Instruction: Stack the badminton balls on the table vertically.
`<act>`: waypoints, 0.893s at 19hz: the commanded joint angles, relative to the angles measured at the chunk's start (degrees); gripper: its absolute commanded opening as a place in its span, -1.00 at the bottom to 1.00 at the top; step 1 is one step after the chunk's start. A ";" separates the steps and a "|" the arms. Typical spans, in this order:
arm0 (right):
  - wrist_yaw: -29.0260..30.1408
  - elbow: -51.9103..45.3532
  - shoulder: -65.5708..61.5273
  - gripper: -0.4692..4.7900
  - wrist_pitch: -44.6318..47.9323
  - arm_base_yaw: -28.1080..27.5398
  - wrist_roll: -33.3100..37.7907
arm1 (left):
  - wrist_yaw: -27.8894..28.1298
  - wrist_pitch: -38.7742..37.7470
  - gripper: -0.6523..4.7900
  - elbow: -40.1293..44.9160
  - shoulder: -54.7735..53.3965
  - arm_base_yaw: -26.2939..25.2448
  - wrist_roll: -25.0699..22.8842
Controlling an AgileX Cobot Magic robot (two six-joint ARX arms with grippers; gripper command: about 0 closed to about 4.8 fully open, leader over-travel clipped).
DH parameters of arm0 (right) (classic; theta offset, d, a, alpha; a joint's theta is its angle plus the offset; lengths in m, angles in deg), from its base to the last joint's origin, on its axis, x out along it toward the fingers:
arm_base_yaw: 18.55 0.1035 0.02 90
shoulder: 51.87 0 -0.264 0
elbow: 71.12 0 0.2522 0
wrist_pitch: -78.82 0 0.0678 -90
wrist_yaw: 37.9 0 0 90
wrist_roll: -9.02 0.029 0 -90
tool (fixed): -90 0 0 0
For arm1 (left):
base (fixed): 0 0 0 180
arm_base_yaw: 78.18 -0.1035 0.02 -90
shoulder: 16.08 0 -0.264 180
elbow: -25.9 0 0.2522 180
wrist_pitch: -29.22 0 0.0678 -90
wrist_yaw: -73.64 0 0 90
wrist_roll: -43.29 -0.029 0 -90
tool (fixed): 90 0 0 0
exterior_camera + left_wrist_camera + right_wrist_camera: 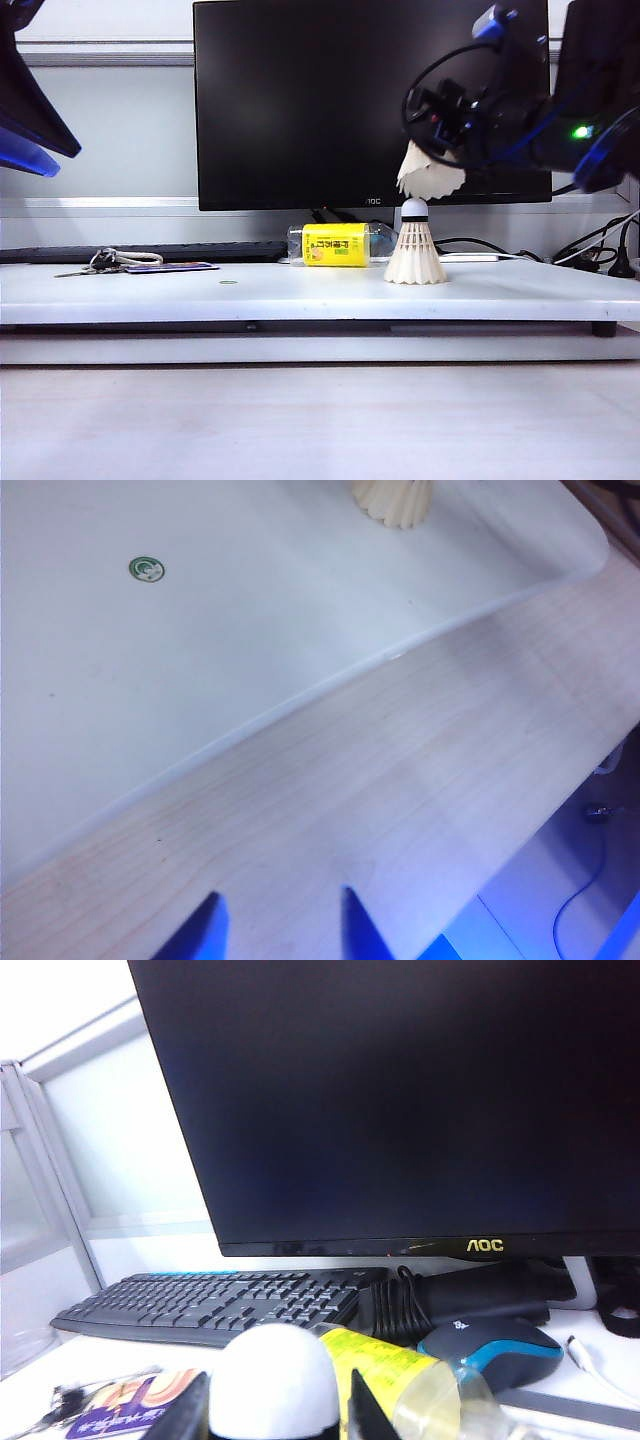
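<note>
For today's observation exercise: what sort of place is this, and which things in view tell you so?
Most likely an office desk or computer workstation. A black monitor stands at the back of the white table, with a keyboard and a mouse under it, and keys lying nearby.

Left gripper (280,920) agape (right gripper (275,1405) clamped)

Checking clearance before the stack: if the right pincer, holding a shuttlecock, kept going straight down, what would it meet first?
Probably the cork tip of the standing shuttlecock on the table: the right pincer holds the other shuttlecock just above it, though depth alignment is unclear.
</note>
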State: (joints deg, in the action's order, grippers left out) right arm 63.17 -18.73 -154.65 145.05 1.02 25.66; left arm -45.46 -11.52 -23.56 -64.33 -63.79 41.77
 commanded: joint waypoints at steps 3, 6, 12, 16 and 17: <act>-0.26 1.16 -1.01 -0.19 0.96 0.09 -0.20 | -0.02 0.55 -0.18 -0.07 0.07 0.04 -0.17; 0.61 1.20 -2.60 -0.19 0.94 0.24 -0.15 | -0.02 0.55 -0.18 -0.07 0.07 0.07 -0.17; 0.61 1.20 -3.02 -0.19 0.61 0.92 -0.15 | -0.04 0.55 -0.18 -0.07 0.09 0.07 -0.17; 0.61 1.20 -4.07 -0.19 -0.83 1.36 -0.15 | -0.04 0.55 -0.18 -0.07 0.09 0.07 -0.17; 0.63 1.18 -4.79 -0.19 -0.70 1.57 -0.15 | -0.04 0.52 -0.18 -0.07 0.09 0.07 -0.17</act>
State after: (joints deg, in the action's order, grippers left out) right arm 63.71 -17.70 -159.18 143.56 2.44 25.66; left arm -45.44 -11.48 -23.56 -64.33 -63.79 41.79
